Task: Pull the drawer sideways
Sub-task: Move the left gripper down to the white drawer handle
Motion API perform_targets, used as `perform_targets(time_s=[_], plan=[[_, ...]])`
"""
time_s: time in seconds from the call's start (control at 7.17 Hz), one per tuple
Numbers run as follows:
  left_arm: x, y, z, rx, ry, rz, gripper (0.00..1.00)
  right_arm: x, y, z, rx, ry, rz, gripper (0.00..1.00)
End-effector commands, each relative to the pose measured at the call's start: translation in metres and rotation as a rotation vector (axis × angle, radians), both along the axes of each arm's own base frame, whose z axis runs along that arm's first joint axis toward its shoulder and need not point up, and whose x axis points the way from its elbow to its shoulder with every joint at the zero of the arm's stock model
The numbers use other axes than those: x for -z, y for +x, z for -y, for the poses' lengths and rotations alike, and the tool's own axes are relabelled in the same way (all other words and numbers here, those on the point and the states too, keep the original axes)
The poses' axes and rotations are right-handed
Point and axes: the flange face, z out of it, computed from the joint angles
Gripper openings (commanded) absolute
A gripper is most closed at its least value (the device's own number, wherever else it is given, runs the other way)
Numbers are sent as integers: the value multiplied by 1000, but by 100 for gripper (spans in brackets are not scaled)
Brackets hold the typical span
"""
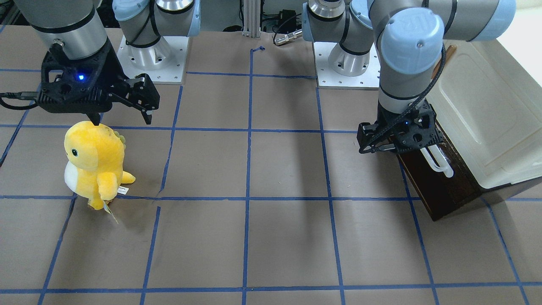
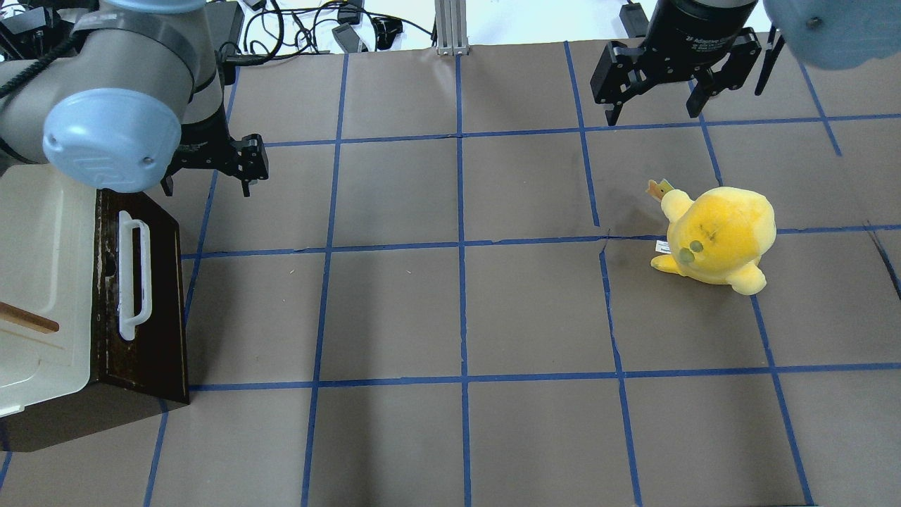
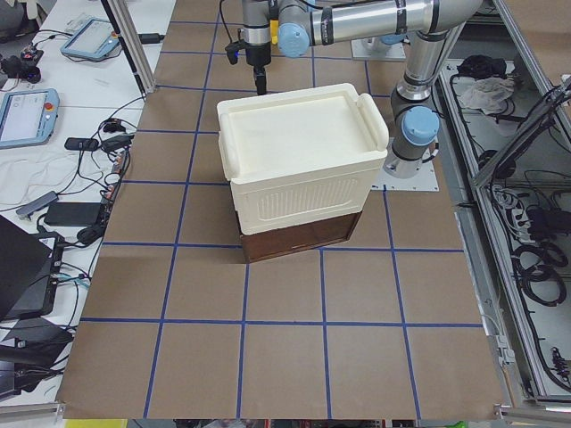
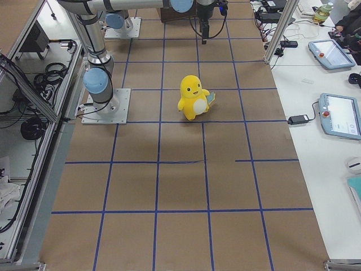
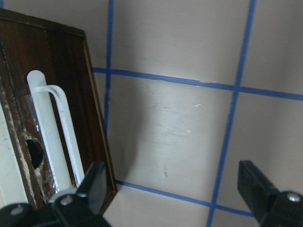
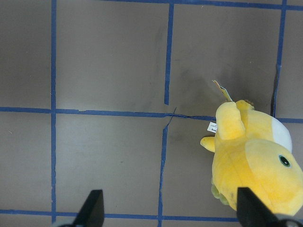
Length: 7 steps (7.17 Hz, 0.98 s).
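Observation:
The drawer's dark brown front panel [image 2: 163, 303] with its long white bar handle [image 2: 134, 278] sits under the cream-white cabinet [image 2: 42, 282]; its pale sides are hidden. My left gripper [image 2: 208, 176] is open and empty, by the end of the front panel nearer the robot's base. In the left wrist view the gripper [image 5: 175, 189] has one finger [image 5: 94, 182] beside the handle's end [image 5: 47, 127] and the other over bare table. In the front view the gripper [image 1: 398, 146] covers the handle's upper end [image 1: 438, 163]. My right gripper [image 2: 651, 105] is open and empty, far off.
A yellow plush toy [image 2: 718, 236] stands on the table below my right gripper; it also shows in the front view [image 1: 95, 163] and the right wrist view [image 6: 255, 161]. The brown table carries a blue tape grid. A wooden stick [image 2: 28, 318] lies on the cabinet top.

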Motion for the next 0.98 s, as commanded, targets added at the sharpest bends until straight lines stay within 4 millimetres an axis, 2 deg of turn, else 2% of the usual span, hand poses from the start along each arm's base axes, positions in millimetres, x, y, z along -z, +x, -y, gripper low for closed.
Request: perform_targets(time_s=[0.0,0.42,0.7,0.84], plan=[[36,7,15,-21,49,154,100,0,0,0,0,0,1,100],[82,19,30,-95,80,333,100,0,0,0,0,0,1,100],[120,27,29,-100,121,452,100,0,0,0,0,0,-1,100],[125,27,31,-122,113,457,98,0,0,0,-1,0,-1,100]])
